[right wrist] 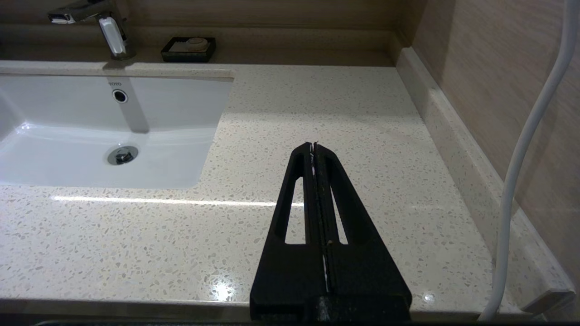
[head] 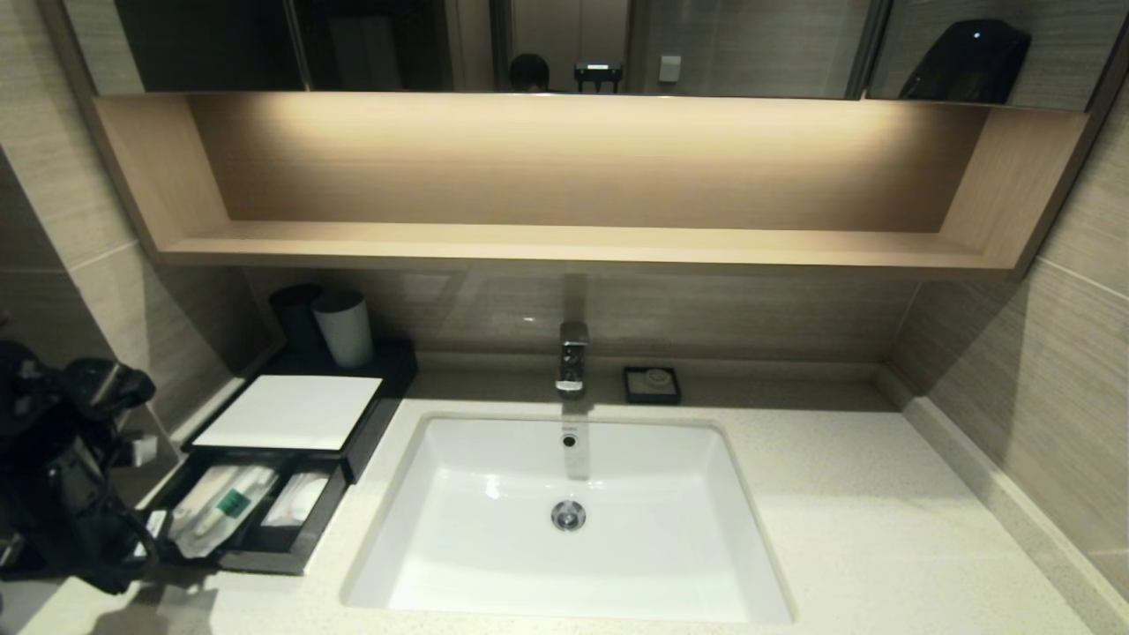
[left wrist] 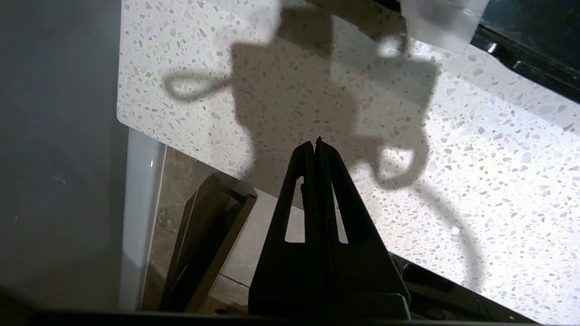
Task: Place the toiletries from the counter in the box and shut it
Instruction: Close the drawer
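Beside the open box (head: pixel 291 414), left gripper (left wrist: pixel 316 141) hovers, jaws together.

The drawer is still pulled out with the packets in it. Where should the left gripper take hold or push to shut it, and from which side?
Go for the drawer's front wall, the dark edge nearest the counter's front. It is pulled out toward the robot from under the box's white top, so it probably slides straight back. The left gripper, shut and empty, could likely push it from the front, clear of the packets.
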### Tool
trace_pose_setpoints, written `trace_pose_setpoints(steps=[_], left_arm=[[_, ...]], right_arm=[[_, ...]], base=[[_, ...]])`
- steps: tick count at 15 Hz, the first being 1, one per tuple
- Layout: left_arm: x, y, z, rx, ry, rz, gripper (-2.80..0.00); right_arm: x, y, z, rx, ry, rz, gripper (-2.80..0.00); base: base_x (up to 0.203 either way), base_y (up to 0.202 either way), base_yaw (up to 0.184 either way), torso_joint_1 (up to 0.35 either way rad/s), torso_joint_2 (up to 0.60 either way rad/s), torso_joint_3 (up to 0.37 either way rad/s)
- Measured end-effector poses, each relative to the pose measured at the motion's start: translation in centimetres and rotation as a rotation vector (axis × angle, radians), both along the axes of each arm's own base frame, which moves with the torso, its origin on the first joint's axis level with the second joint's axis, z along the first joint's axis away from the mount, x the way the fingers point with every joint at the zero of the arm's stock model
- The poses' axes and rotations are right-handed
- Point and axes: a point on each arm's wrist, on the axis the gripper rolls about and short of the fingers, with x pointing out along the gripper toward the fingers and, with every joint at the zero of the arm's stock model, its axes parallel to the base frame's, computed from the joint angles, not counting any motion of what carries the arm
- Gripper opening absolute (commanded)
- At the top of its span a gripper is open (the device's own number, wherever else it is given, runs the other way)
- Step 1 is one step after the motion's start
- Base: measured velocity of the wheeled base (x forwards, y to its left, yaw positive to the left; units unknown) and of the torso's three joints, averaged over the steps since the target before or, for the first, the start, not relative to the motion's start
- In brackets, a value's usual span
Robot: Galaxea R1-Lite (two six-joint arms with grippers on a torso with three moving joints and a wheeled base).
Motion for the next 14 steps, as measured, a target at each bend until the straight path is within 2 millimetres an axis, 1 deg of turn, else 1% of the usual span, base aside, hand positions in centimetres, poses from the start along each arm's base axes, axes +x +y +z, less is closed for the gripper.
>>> trace_pose_setpoints(steps=[6,14], left_arm=[[0.2,0.4,-0.9,0.008,-0.031,-0.002,-2.80],[1.3,0.7,-1.8,0.019,-0.063,-0.007,-2.80]], right_arm=[[0.0,0.0,0.0,0.000,0.000,0.000,-2.80],[0.0,0.0,0.0,0.000,0.000,0.000,-2.80]], base=[[0.000,0.000,0.000,0.000,0.00,0.000],[0.000,0.000,0.000,0.000,0.00,0.000]])
